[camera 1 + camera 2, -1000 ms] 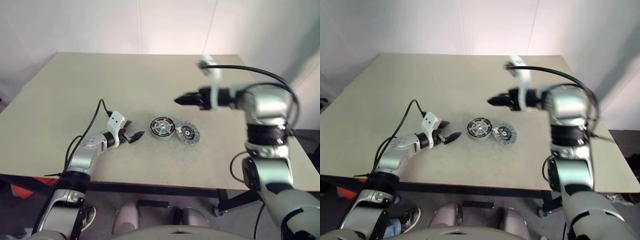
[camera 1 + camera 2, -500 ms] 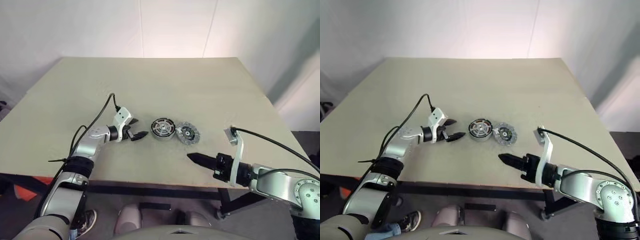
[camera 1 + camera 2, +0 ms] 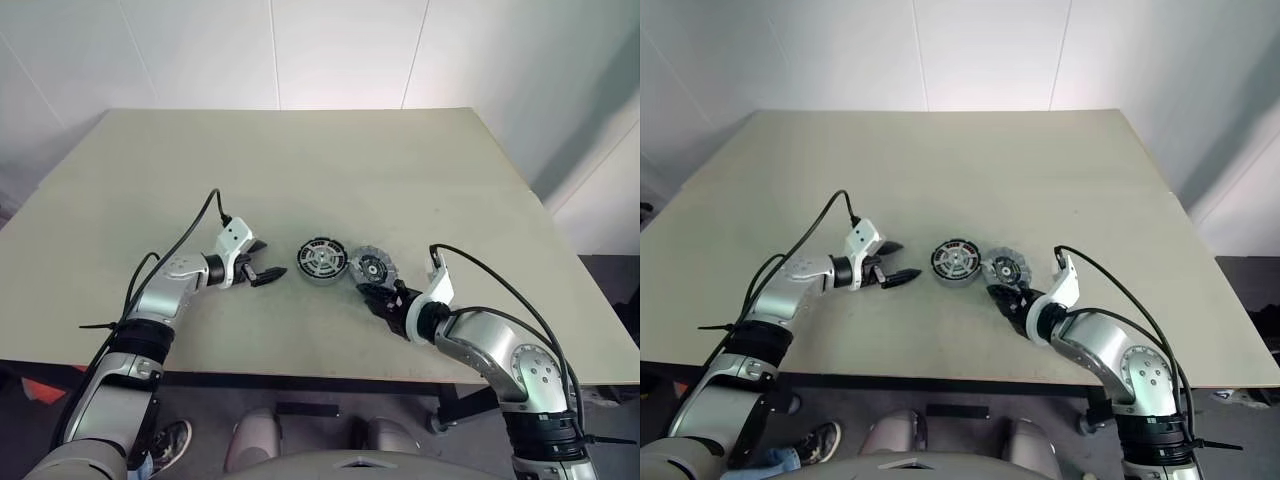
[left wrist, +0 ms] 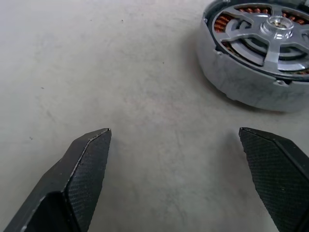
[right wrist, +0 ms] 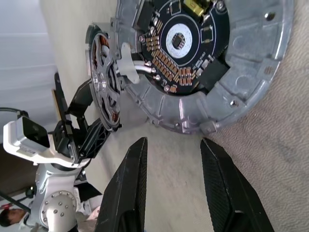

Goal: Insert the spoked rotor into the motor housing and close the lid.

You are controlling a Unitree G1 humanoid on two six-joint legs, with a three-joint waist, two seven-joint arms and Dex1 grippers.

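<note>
- a beige table (image 3: 300,160) is seen from above, with two round motor parts lying side by side near its middle, touching or almost touching.
- the part nearer the left arm is the motor housing (image 3: 322,259), lying flat; copper-red windings are visible in it under silver spokes that meet at a silvery hub, so the spoked rotor (image 4: 270,30) appears to be seated in it already, though this cannot be told for certain.
- just beside it, on the right arm's side, lies a grey metal disc (image 3: 373,268) with a ribbed rim; in the right wrist view a dark circuit board (image 5: 186,36) is shown at its centre, and a short white cable joins it to the housing.
- whether this disc is the lid cannot be told.
- the left gripper (image 3: 262,264) is held low over the table, near the housing and pointed at it; its two black fingers (image 4: 79,174) are spread wide with nothing between them.
- the right gripper (image 3: 374,296) is placed just beside the near edge of the grey disc; its fingers (image 5: 128,193) are parted a little, and nothing is grasped.
</note>
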